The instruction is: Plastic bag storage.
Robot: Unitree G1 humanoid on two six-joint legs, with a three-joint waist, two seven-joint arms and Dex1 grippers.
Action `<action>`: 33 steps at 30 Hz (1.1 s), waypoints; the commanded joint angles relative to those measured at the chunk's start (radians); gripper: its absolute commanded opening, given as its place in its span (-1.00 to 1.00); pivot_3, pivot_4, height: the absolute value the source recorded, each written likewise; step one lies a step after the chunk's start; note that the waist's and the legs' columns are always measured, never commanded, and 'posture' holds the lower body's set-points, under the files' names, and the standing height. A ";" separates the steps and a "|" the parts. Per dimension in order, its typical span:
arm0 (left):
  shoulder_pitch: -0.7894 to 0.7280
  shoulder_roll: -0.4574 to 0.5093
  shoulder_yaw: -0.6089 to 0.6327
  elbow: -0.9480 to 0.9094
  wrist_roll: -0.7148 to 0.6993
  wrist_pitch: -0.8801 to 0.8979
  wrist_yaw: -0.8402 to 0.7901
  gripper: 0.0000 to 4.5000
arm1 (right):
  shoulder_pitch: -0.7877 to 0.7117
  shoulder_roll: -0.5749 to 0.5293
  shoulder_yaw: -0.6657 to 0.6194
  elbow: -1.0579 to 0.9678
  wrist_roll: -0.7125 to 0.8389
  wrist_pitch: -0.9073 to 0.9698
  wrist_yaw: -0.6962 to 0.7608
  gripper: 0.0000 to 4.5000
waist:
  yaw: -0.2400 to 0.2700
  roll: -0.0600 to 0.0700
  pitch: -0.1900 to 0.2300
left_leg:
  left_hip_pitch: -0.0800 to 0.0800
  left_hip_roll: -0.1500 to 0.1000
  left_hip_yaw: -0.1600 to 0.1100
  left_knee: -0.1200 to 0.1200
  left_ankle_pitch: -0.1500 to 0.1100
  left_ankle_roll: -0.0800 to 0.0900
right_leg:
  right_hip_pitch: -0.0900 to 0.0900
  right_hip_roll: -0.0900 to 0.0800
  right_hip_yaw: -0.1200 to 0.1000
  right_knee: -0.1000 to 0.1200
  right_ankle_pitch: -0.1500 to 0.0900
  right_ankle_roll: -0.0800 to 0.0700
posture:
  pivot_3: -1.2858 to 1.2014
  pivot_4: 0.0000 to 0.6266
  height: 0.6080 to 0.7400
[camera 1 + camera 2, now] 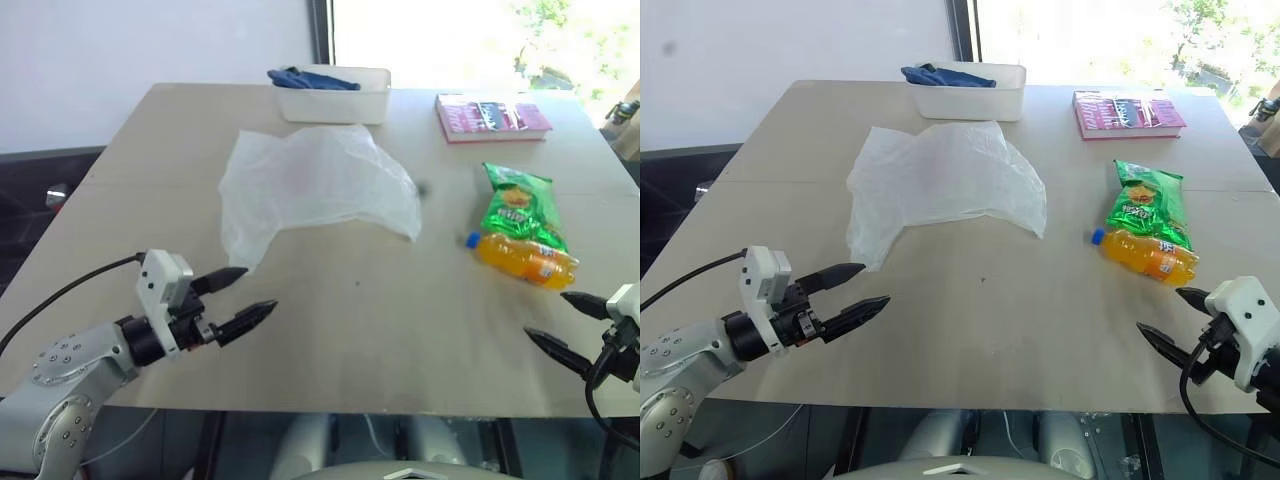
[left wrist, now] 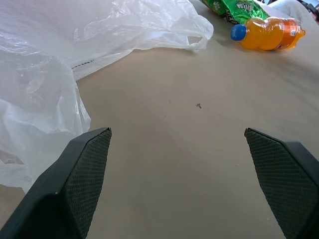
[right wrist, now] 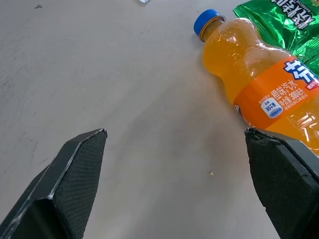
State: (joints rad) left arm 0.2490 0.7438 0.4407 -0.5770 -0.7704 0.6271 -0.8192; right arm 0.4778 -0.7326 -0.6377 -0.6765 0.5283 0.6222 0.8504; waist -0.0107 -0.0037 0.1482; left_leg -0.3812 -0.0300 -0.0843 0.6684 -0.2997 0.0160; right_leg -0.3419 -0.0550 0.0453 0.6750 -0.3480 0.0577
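Pale wood tabletop (image 1: pixel 380 340), matte and lightly scuffed, carrying everything else. Translucent white plastic bag (image 1: pixel 310 185), biggest of the lot, spread crumpled and flat between the middle and the far edge, slightly toward the left edge, one corner trailing toward the near-left; touched by neither gripper. White rectangular tray (image 1: pixel 335 100) at the far edge just beyond the bag, with a dark blue cloth (image 1: pixel 310 78) draped over its left end. Pink-covered book (image 1: pixel 492 117) lying flat near the far-right corner, well apart from the tray. Shiny green chip packet (image 1: pixel 518 205) along the right edge, nearer than the book, its near end touching or just overlapping an orange drink bottle (image 1: pixel 527 258). Bottle lying on its side, blue cap (image 3: pixel 207 22) pointing toward the middle of the tabletop, orange label with white print showing in the right wrist view.

Left gripper (image 1: pixel 240 297) held above the near-left part of the tabletop, jaws spread wide and empty, tips aimed inward toward the middle, just short of the bag's trailing corner. Black textured fingers (image 2: pixel 82 172) framing bare wood, with the bag's edge beside one of them. Right gripper (image 1: pixel 1173 320) over the near-right corner, likewise spread wide and holding nothing, close to the bottle without touching it.
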 commanded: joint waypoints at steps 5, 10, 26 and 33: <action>-0.121 -0.011 -0.019 -0.051 -0.068 0.041 0.098 0.97 | -0.046 0.038 0.018 -0.037 0.046 -0.077 -0.006 1.00 | 0.002 0.000 0.000 | 0.000 0.000 -0.001 0.000 0.000 0.000 | 0.000 0.000 -0.001 0.001 0.000 0.000 | 0.03 -0.52 1.00; -0.193 0.011 -0.097 -0.054 0.067 -0.010 0.157 0.97 | -0.104 0.039 0.031 -0.105 0.169 -0.044 -0.027 1.00 | -0.003 0.000 0.000 | 0.000 0.000 -0.001 0.000 0.001 -0.001 | 0.000 0.000 -0.001 0.002 0.000 0.000 | 0.03 -0.52 1.00; -0.618 0.059 -0.629 0.422 0.856 -0.374 0.296 0.97 | -0.151 0.031 0.125 -0.262 0.207 -0.093 -0.120 1.00 | 0.002 -0.001 0.001 | -0.004 -0.002 -0.001 0.001 0.002 -0.004 | -0.004 0.002 -0.004 0.003 0.000 0.000 | 0.03 -0.52 1.00; -0.752 0.014 -0.743 0.660 1.102 -0.553 0.389 0.97 | -0.160 0.028 0.138 -0.269 0.198 -0.099 -0.172 1.00 | -0.001 -0.002 0.002 | -0.003 -0.002 -0.001 0.002 0.002 -0.003 | -0.004 0.005 -0.004 0.004 0.000 0.000 | 0.03 -0.52 1.00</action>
State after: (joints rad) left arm -0.4869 0.7552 -0.2946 0.0573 0.2778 0.1296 -0.4597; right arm 0.3184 -0.7012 -0.4874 -0.9200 0.7176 0.5407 0.6891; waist -0.0114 -0.0057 0.1499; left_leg -0.3841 -0.0318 -0.0848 0.6701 -0.2974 0.0126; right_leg -0.3461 -0.0501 0.0415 0.6794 -0.3478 0.0580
